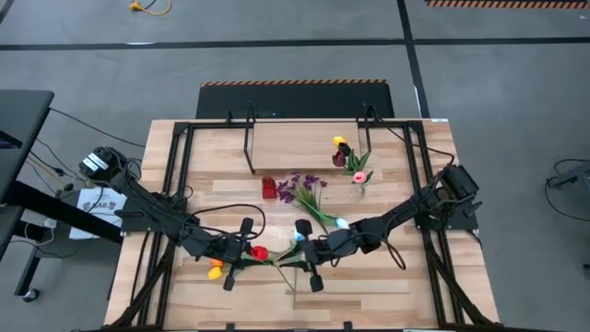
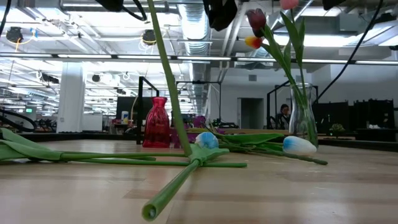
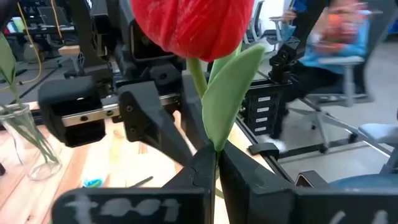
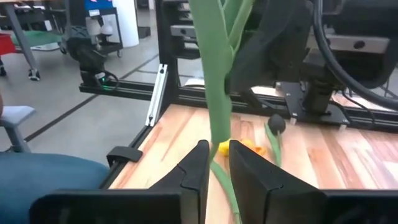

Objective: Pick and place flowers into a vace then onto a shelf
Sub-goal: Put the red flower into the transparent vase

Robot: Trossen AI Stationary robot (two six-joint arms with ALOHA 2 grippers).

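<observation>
A red tulip [image 1: 259,252] on a green stem hangs between both arms near the table's near edge. My left gripper [image 1: 247,252] is shut just under its bloom [image 3: 186,25]. My right gripper [image 1: 295,257] is partly open around the stem farther down. In the low view the stem [image 2: 166,93] slants up from the tabletop and the bloom is out of frame. A glass vase [image 1: 359,184] holding yellow, maroon and pink tulips stands by the shelf [image 1: 295,148]. An orange tulip [image 1: 216,270], a purple sprig [image 1: 300,187] and blue-white tulips [image 1: 343,222] lie on the table. My left gripper [image 3: 216,163] pinches the red tulip's stem and a leaf [image 3: 227,93] just below the bloom, coming level from the table's left. The bloom is lifted clear of the table. My right gripper [image 4: 217,158] has the same stem [image 4: 219,134] between its two parted fingers, lying across it and coming from the table's right. The stem runs on toward the left gripper.
A small red vase [image 1: 268,188] stands near the purple sprig. Green stems and leaves [image 2: 74,155] lie across the table in front of the arms. The shelf's black legs [image 1: 249,138] and the black frame rails [image 1: 166,184] border the work area. A person sits beyond the table [image 3: 336,43].
</observation>
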